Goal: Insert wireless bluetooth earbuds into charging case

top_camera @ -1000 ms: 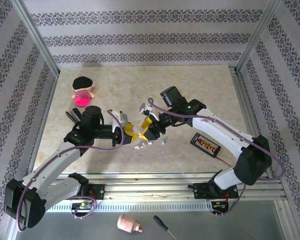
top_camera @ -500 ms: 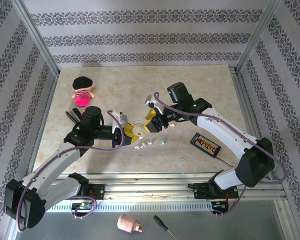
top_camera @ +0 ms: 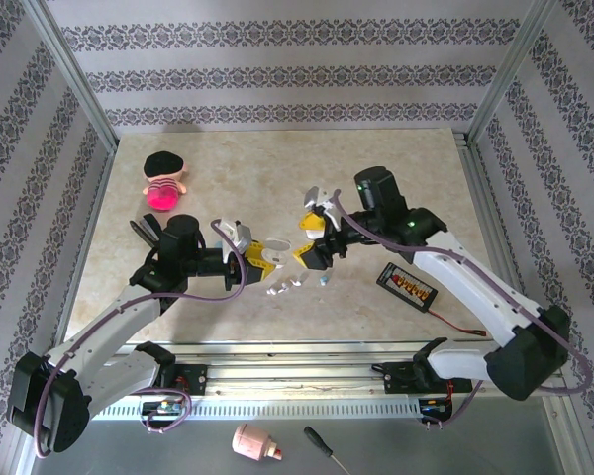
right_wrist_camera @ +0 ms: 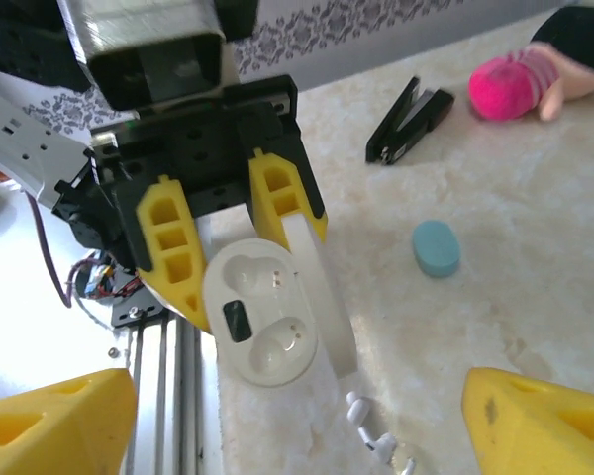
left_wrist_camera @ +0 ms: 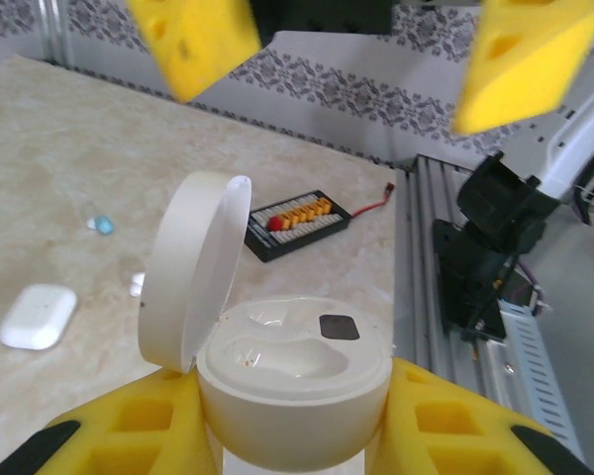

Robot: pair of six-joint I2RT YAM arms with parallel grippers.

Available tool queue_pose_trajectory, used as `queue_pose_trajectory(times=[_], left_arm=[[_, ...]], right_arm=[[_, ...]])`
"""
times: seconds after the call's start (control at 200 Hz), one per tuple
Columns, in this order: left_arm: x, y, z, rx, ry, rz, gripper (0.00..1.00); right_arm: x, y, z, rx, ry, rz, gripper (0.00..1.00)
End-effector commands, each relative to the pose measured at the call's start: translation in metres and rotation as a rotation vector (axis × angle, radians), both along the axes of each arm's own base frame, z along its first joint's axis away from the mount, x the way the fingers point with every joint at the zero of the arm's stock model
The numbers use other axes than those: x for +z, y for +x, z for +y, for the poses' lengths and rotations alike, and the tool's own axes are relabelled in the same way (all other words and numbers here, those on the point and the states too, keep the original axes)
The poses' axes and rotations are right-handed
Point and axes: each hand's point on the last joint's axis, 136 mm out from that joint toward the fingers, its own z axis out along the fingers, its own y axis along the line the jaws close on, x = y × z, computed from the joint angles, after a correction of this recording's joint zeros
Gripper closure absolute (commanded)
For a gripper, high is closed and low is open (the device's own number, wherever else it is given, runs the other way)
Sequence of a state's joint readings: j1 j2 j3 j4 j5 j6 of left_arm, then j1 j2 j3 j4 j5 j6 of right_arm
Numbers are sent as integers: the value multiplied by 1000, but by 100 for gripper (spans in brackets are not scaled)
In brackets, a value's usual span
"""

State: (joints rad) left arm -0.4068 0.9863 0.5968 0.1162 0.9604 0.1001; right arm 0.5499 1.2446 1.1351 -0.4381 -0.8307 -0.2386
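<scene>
Holds the round white charging case in the left gripper, yellow fingers pressed against both sides of its base, lid swung up and wells facing upward. Spreads the right gripper wide, nothing between its yellow fingers, just beside the case and pointed at it. Finds the white earbuds lying loose on the table near the case, a pale teal earbud close by, all apart from both grippers

No lettering, label or number can be read on anything here.
</scene>
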Motion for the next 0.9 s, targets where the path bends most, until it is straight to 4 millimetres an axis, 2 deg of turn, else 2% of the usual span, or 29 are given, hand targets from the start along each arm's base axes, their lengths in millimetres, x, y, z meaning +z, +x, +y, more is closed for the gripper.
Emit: queue_pose_trajectory(times=[0.0, 0.095, 0.155, 0.28, 0.345, 0.53, 0.745, 0.894], left_arm=[[22, 9, -3, 41, -64, -106, 77], [27, 16, -3, 67, -86, -134, 77], [29, 19, -4, 75, -100, -149, 77], [35, 25, -4, 91, -125, -187, 77], [37, 28, -5, 98, -135, -200, 77], [42, 32, -8, 85, -169, -233, 77], [49, 33, -14, 48, -215, -249, 77], [48, 38, -17, 36, -233, -249, 77]], right_arm=[[17, 11, -11, -97, 53, -39, 10], [28, 29, -26, -223, 77, -22, 2], [31, 44, -38, -307, 104, 24, 2], [19, 74, -64, -460, 141, 145, 2], [-1, 90, -79, -555, 123, 231, 2], [-69, 113, -114, -817, -53, 355, 15], [-132, 118, -137, -993, -215, 503, 21], [-169, 116, -144, -1058, -324, 601, 24]])
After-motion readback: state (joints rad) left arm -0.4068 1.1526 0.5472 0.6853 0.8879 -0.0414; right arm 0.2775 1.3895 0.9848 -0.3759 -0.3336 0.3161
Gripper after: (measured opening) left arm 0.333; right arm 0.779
